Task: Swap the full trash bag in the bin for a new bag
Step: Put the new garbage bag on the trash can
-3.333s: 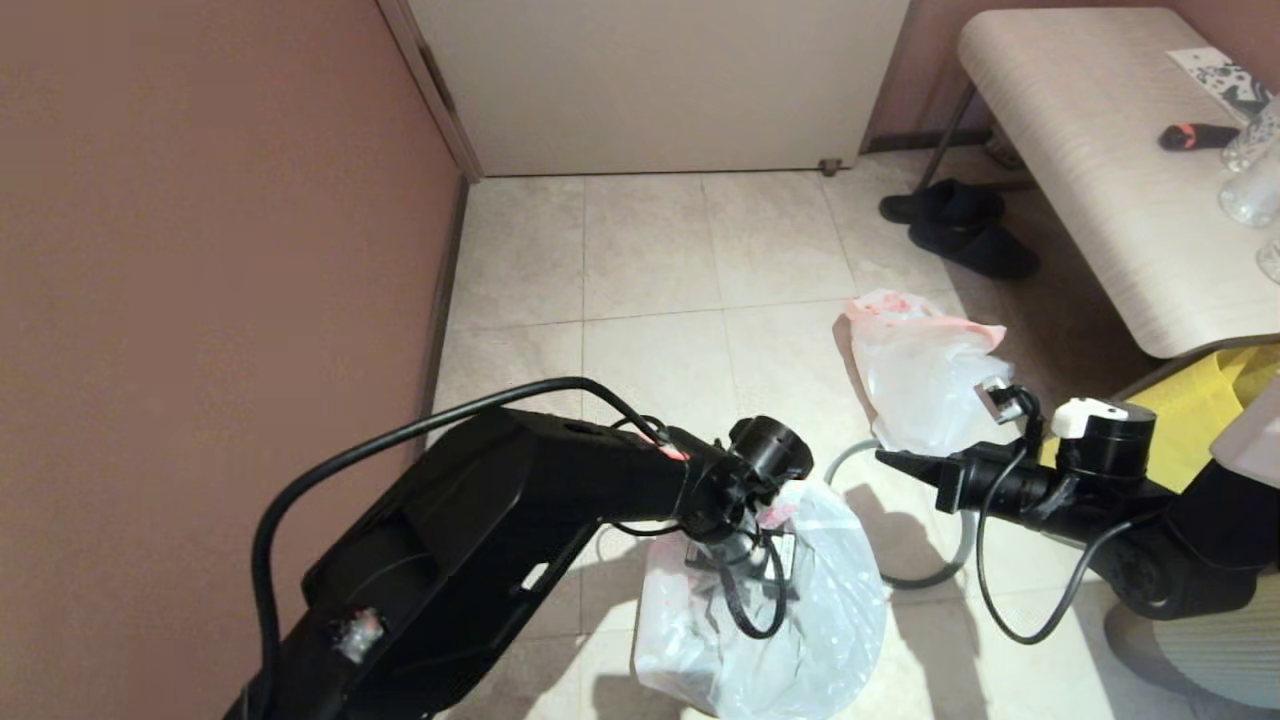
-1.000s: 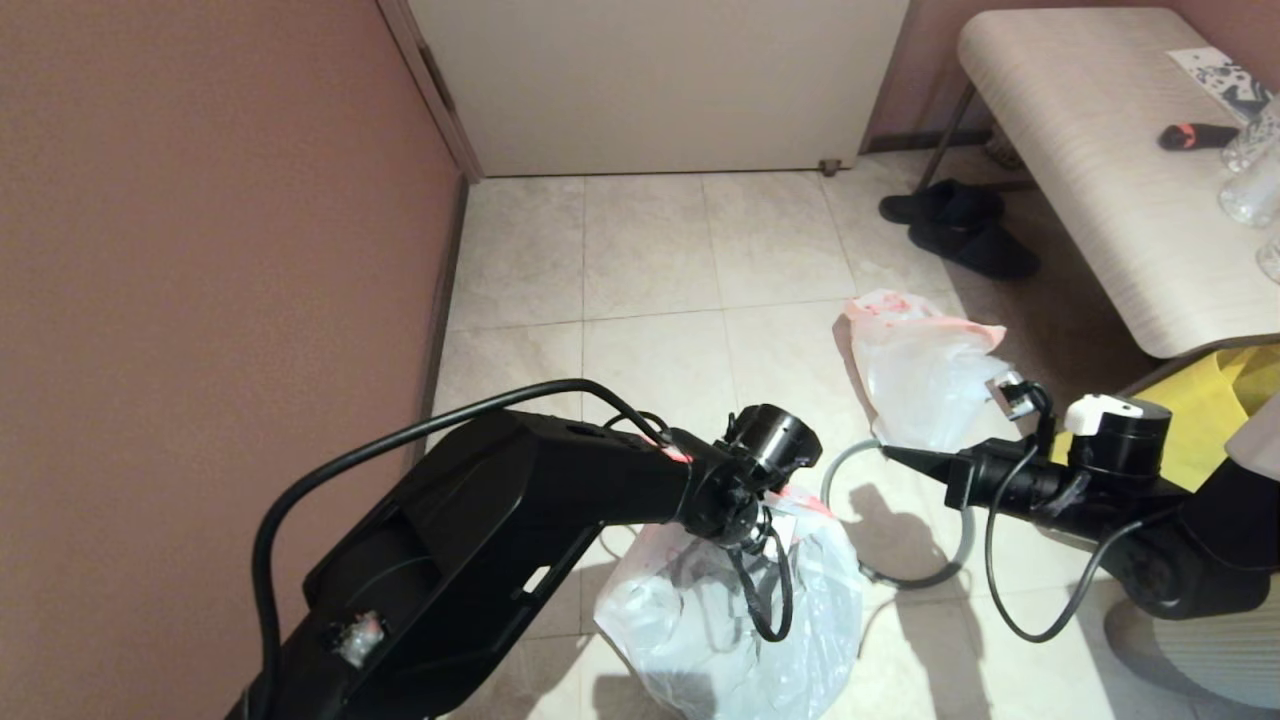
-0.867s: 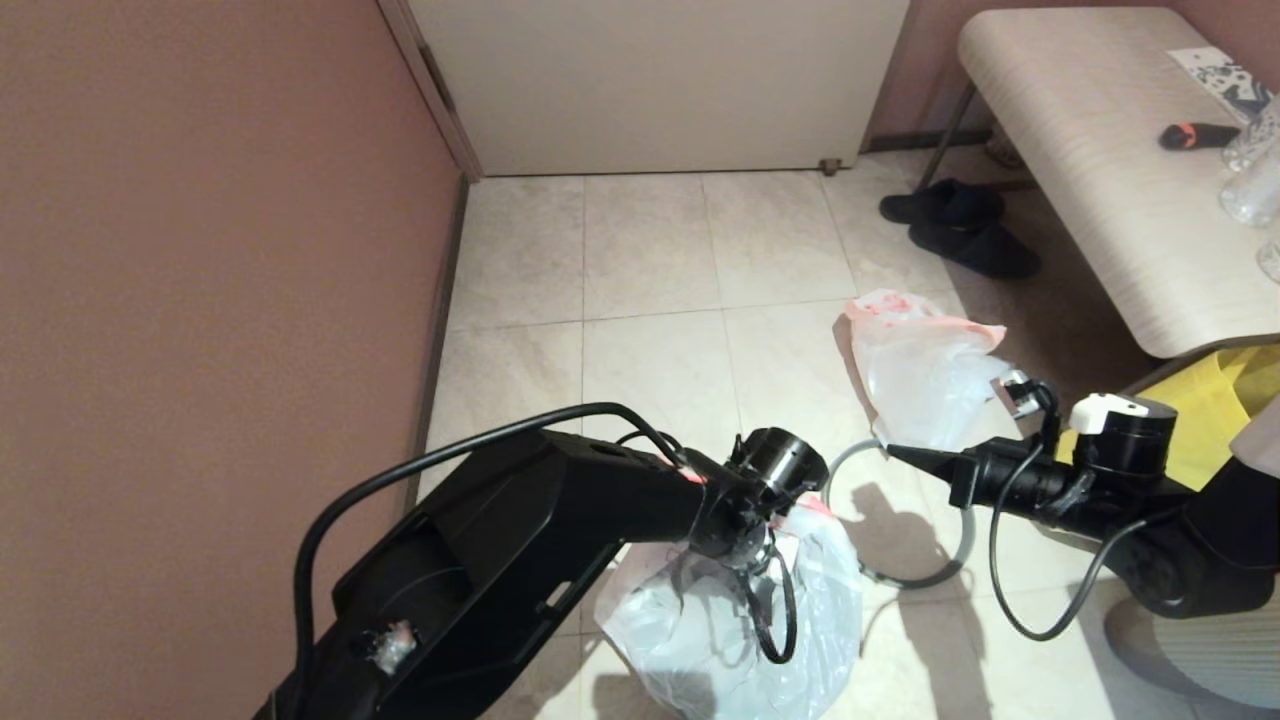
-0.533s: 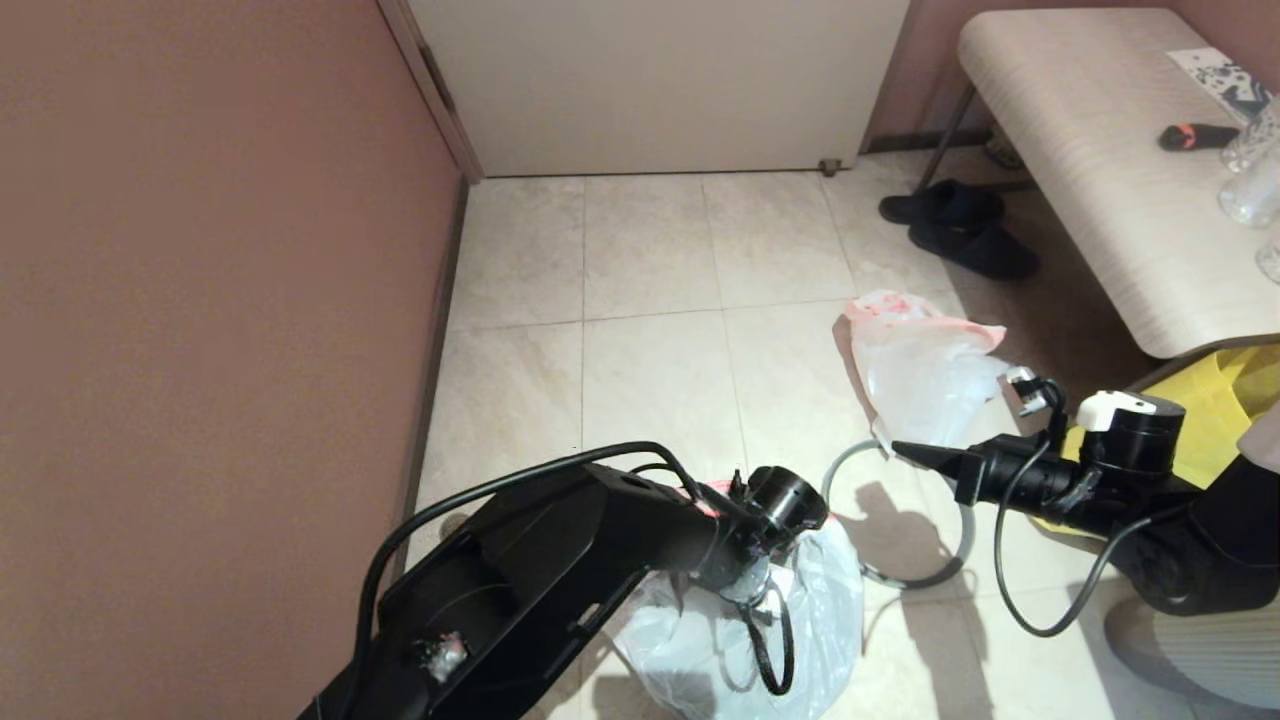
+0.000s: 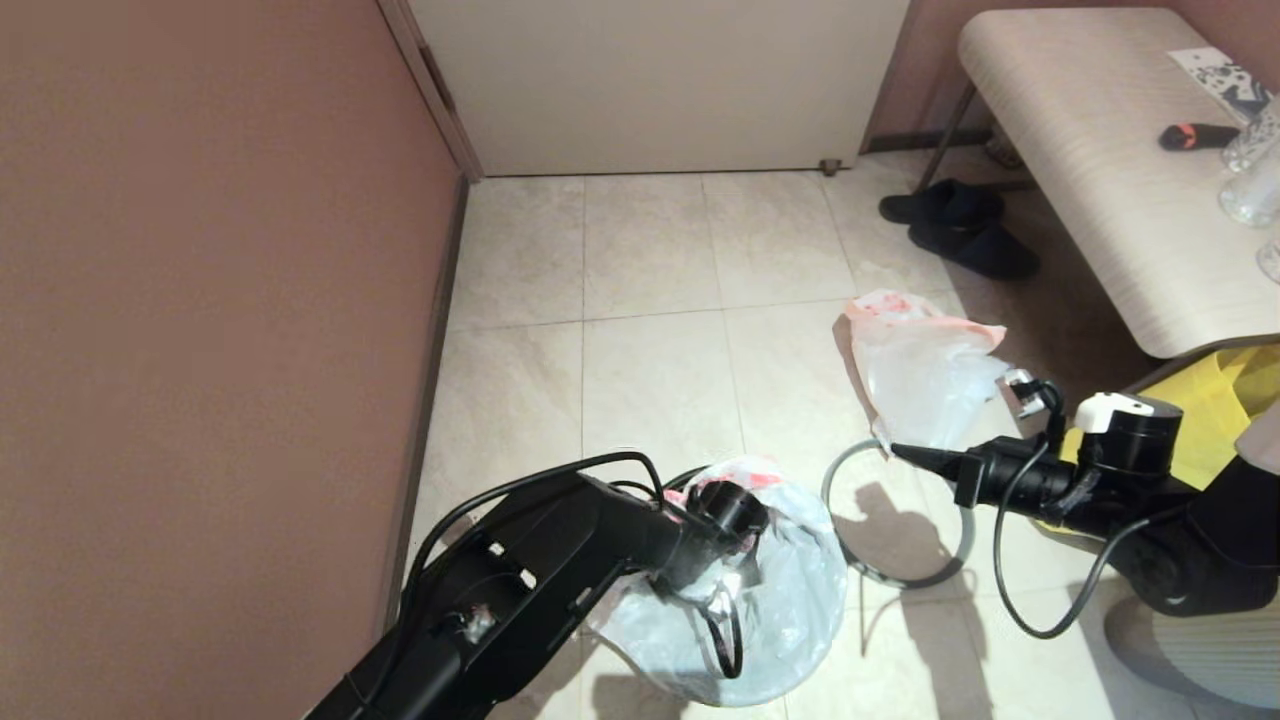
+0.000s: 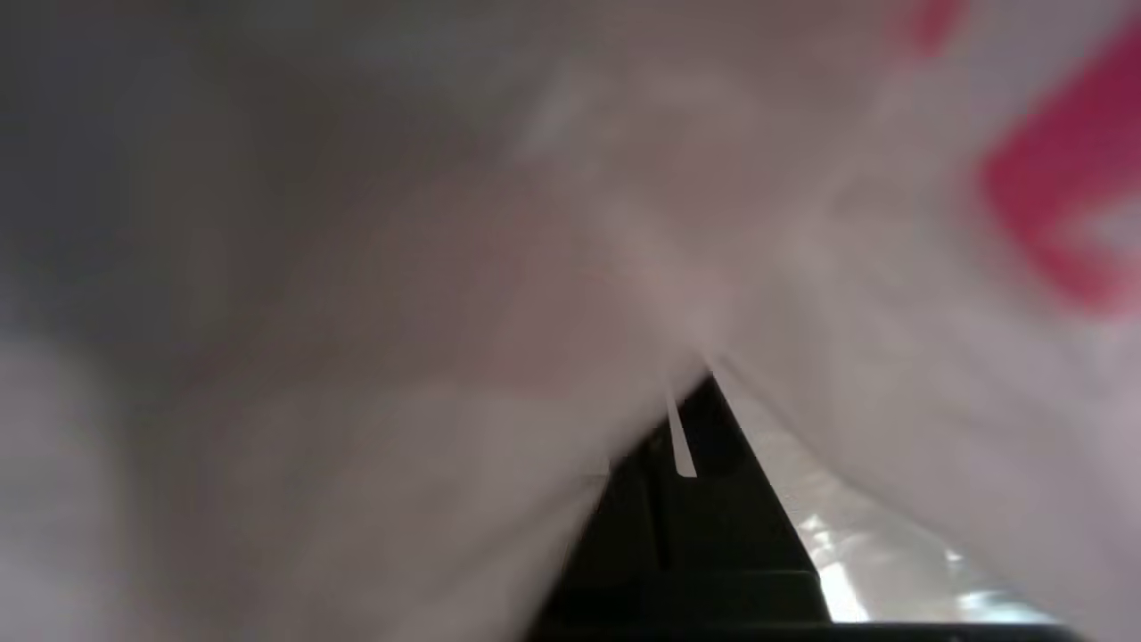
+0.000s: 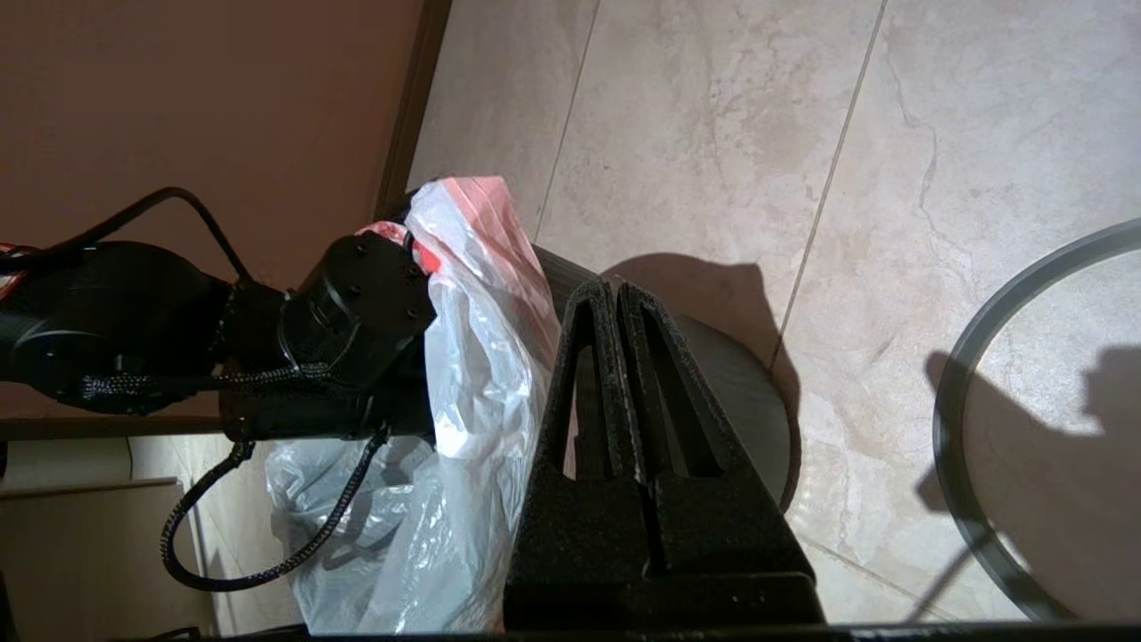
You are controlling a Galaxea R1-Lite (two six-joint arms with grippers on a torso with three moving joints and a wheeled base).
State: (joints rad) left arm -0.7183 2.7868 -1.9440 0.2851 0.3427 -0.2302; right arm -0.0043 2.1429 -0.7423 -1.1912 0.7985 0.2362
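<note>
The left gripper [image 5: 735,560] pinches the new bag [image 5: 790,600] beside the grey hoop [image 5: 955,560] — the right gripper [image 7: 615,299], empty, is closed over it.

The new bag [image 5: 920,375] is thin, translucent, glossy plastic, creased, with a pink-red band. The floor [image 5: 650,260] is smooth beige stone-look tile with a slight sheen. The right gripper [image 7: 615,357] is matt black with a grainy texture. The table [image 5: 1090,160] carries pale wood-grain laminate.

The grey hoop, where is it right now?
In the head view the grey hoop lies flat on the floor tiles, below the tip of the right claw, just right of the bag the left arm holds.
</note>
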